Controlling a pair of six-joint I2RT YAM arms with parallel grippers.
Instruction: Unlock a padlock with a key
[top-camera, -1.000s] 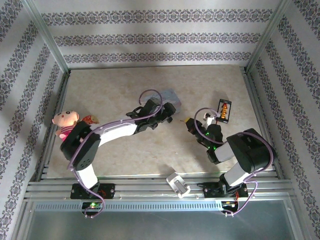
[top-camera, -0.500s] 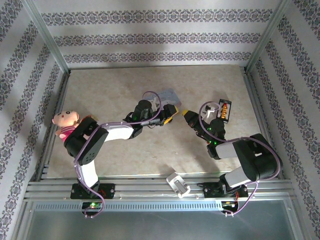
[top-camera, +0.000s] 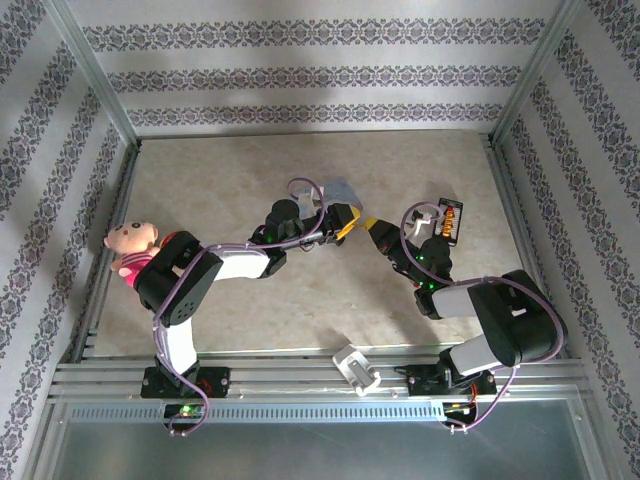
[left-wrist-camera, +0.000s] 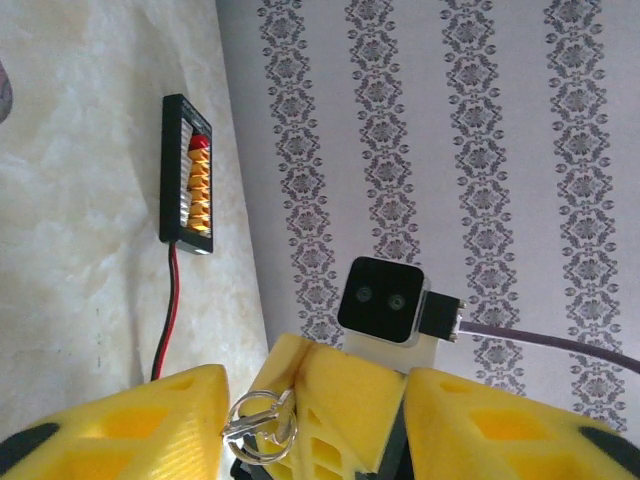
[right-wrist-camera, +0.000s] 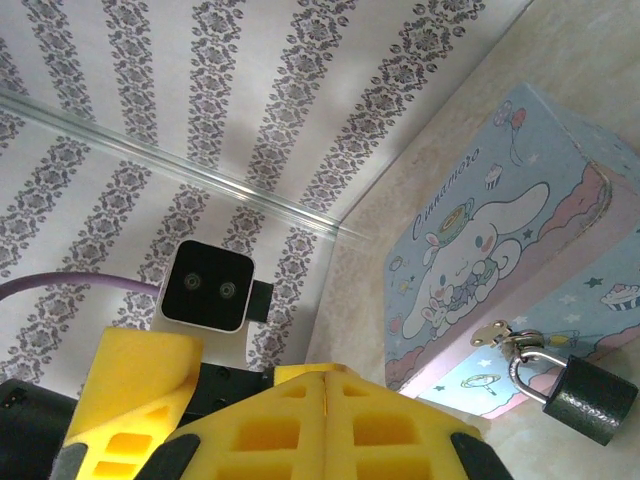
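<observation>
Right wrist: one padlock (right-wrist-camera: 585, 400) hanging on one tin (right-wrist-camera: 500, 290); right fingers (right-wrist-camera: 280, 430) closed; left fingers (left-wrist-camera: 150, 420) apart, one silvery ring (left-wrist-camera: 262, 425) between.

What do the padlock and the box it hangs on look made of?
The padlock: dark body looks like metal with a matte, slightly grainy coating; the shackle is bright polished metal, given its sharp glints. The box: probably thin printed tin, smooth pastel cartoon print, with rounded rolled edges and a silvery hasp; coated card cannot be ruled out.
</observation>
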